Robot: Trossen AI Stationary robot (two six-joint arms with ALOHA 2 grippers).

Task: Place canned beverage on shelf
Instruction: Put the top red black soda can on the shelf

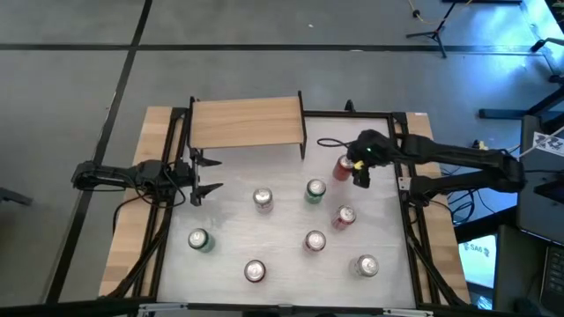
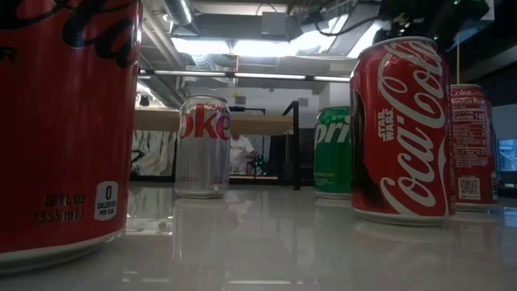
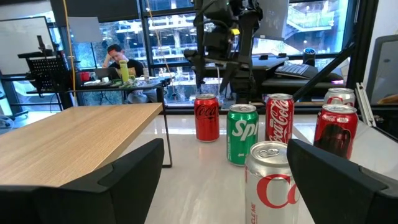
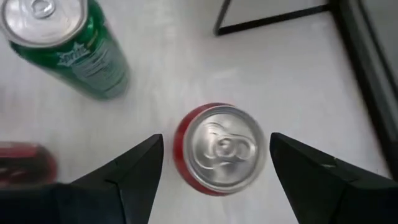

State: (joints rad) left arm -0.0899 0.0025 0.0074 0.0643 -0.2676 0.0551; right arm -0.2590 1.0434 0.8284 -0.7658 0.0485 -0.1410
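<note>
The red can (image 4: 221,149) stands upright directly below the right end effector (image 4: 214,168), between its two fingers, which are open wide and do not touch it. The can looks rigid but smooth and probably slippery, so take it around the middle of its wall. The shelf (image 1: 247,121) is near. The left end effector (image 1: 204,174) waits open, well apart.

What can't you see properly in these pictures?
- Low view: the big red can at the left is cut off by the edge.
- Right wrist view: the red can between the right gripper fingers is blurred.
- High view: can labels are too small to read.
</note>
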